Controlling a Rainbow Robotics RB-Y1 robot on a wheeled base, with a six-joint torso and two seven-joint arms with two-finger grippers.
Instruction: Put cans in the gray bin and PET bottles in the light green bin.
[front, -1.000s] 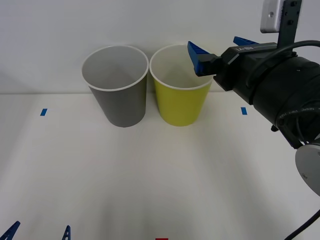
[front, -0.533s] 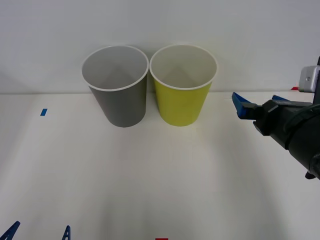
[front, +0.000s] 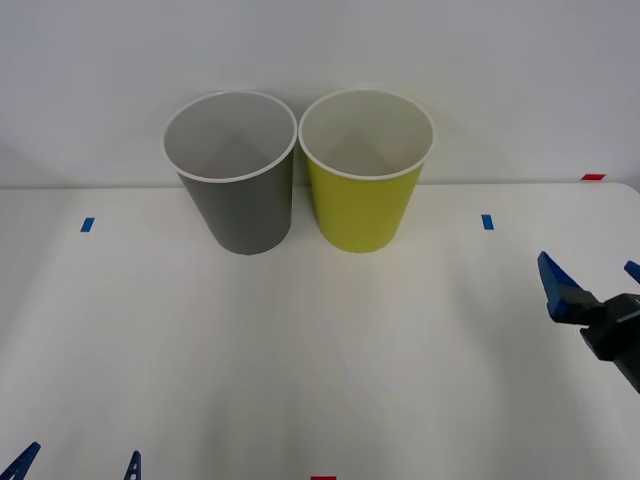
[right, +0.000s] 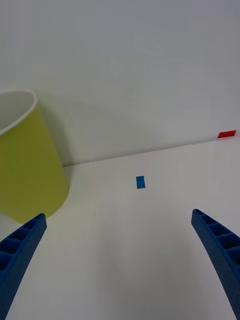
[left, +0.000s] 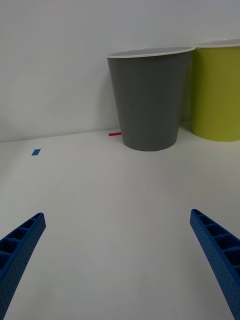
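- We see a white tabletop (front: 300, 350) with two tall round bins standing upright at its far edge, against a pale wall.
- The gray bin (front: 238, 190) stands toward the far left, and the light green bin (front: 365, 185) sits just beside it on the right; we cannot tell whether they touch.
- Both bins have white rims and pale insides, and we see nothing inside either one from above.
- Our right gripper (front: 590, 285) hangs at the right edge of the tabletop, its blue fingers spread wide and holding nothing.
- Our left gripper (front: 75, 462) sits at the near left corner, fingers spread wide and empty too.
- Small blue tape marks (front: 487, 221) lie flat on the tabletop near the far left and far right.
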